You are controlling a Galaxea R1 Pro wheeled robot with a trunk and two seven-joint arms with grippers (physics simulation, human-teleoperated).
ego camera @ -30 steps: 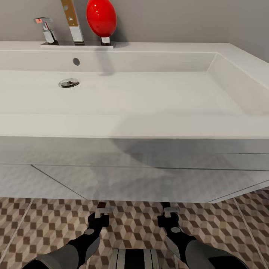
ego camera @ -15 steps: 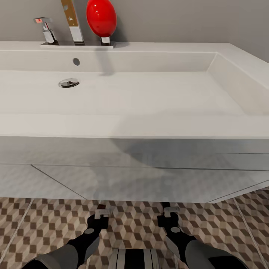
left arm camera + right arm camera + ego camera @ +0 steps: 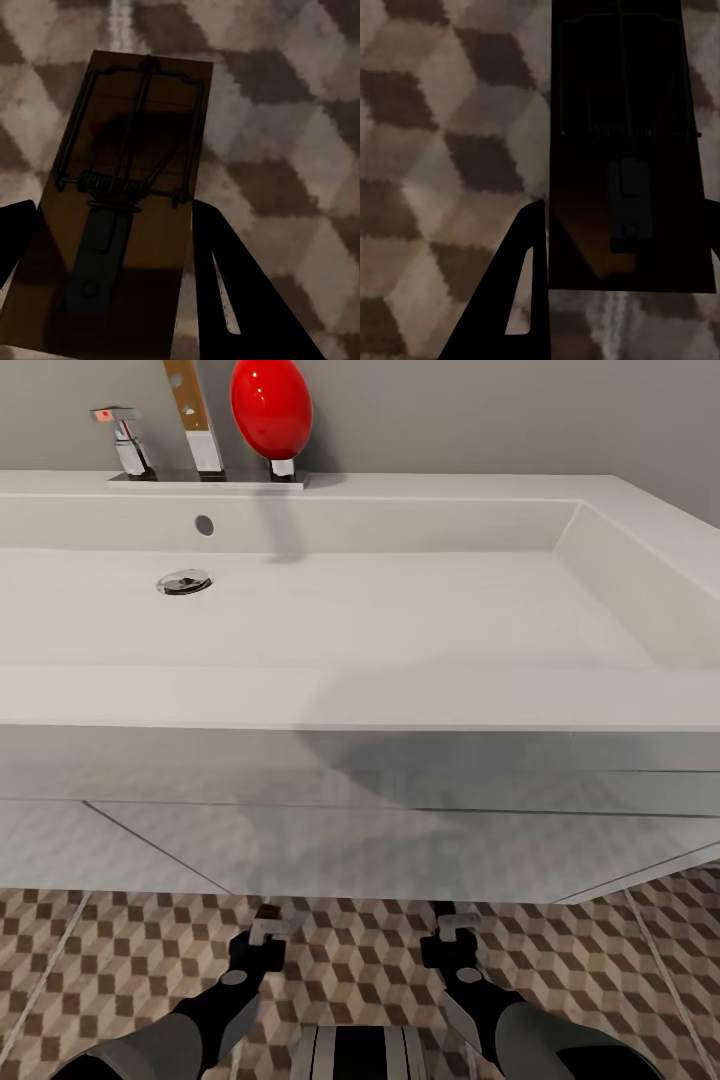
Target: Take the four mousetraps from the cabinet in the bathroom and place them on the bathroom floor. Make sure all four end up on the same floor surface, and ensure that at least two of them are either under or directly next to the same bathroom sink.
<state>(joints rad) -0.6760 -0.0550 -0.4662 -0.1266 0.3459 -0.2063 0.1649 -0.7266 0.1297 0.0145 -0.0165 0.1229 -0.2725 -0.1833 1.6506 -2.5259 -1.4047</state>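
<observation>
The wide white sink spans the head view, and the cube-patterned bathroom floor shows below its front edge. Both grippers hang low over those tiles, just in front of the sink. In the left wrist view, my left gripper is shut on a brown wooden mousetrap, with a finger against each long side. My right gripper holds a second mousetrap the same way, deep in shadow. From the head camera the left gripper and right gripper are side by side. The cabinet is in view.
A chrome tap, a lever handle and a red egg-shaped object stand on the sink's back ledge. The round drain lies in the basin. The sink's white front panel rises directly ahead of both grippers.
My left arm has shifted slightly to the left with its mousetrap. The right arm and the camera have stayed still.
</observation>
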